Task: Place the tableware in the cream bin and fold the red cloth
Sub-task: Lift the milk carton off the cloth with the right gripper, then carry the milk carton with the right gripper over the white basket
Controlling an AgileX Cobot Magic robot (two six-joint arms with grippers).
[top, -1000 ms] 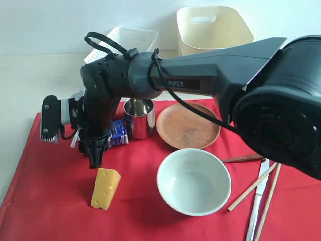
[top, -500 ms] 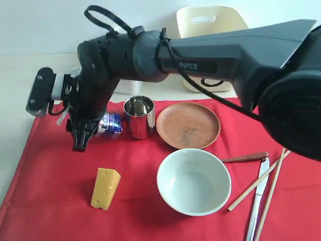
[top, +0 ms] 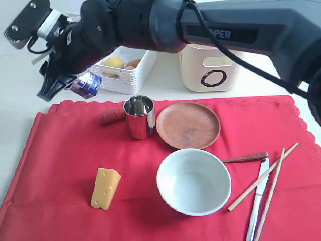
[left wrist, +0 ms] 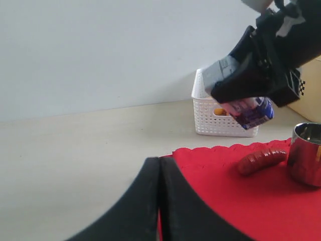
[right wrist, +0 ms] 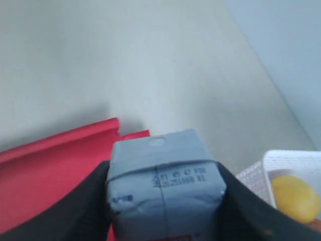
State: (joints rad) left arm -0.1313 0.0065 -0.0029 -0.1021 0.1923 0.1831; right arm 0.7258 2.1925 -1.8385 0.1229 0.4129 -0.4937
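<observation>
While the right claw (top: 67,86) clenched a small blue-silver carton (top: 86,84) near the white perforated basket (top: 125,75), its tilt risked a slip.

Right arm (top: 225,30) stretched across the exterior view to its upper left, wrist held high. Right gripper (top: 65,83) angled downward, jaws clamped on a small carton (top: 86,84). Left gripper (left wrist: 159,168) sits low, fingers pressed together.

Table (top: 22,85) (prob.): red cloth (top: 65,150), cream bin (top: 195,70), basket (top: 125,80)
</observation>
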